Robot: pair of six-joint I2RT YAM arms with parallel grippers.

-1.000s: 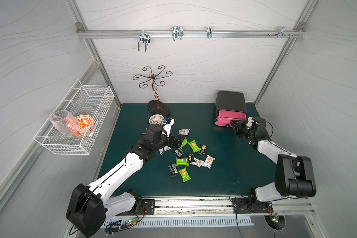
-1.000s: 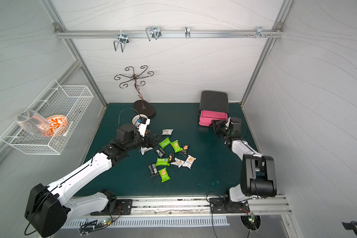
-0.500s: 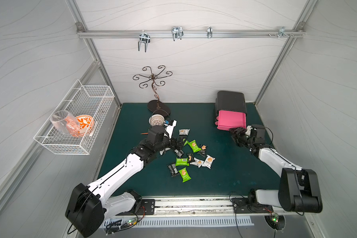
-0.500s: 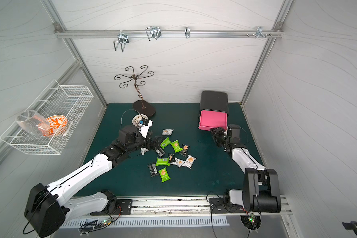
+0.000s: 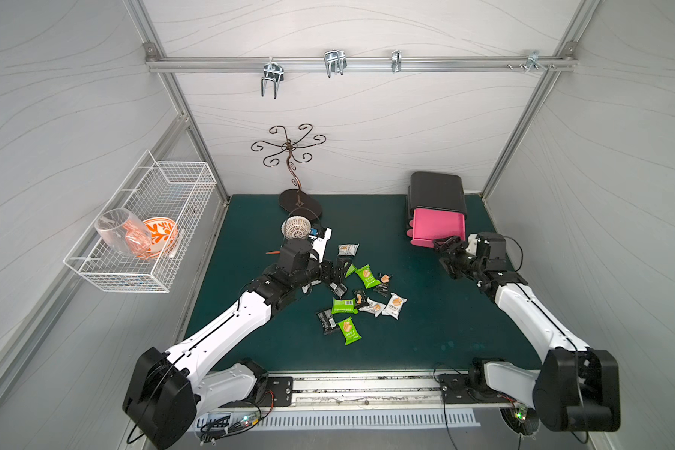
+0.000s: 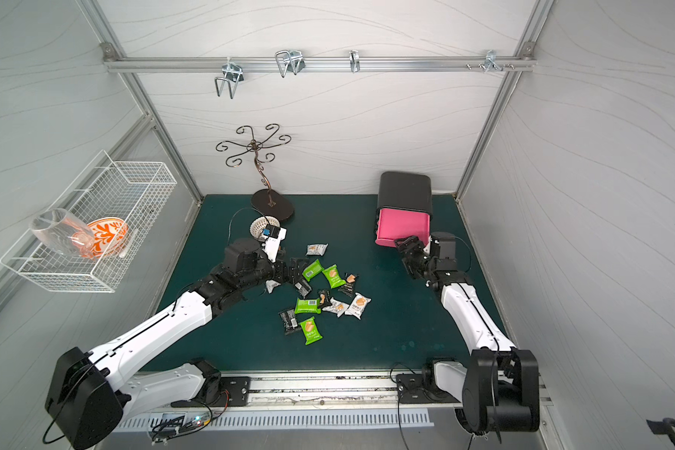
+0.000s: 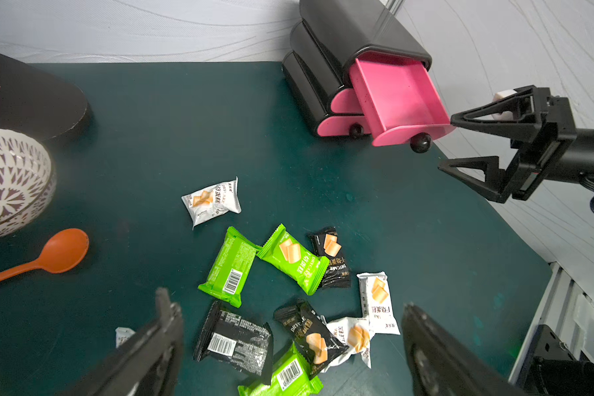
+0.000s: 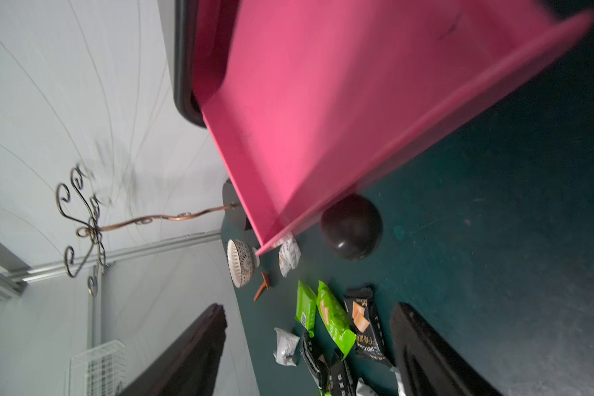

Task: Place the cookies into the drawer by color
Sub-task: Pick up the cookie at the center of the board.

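Drawn further out since a second ago: the pink plastic top drawer of the black three-tier cabinet, far right, seen empty. Its round black knob has been let go by the right gripper, jaws spread just beside it. The left gripper is spread wide, empty, above the cookies: green, black and white sealed packets scattered mid-table, none yet stowed. Sorting is judged ready to begin.

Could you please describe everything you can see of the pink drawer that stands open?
The top drawer is a shallow pink tray, plastic by its look, with a rounded front and a round black knob. It stands pulled out of the black cabinet, above two shut pink drawers, and is empty. The right hand, open, hovers beside the knob, not gripping it.
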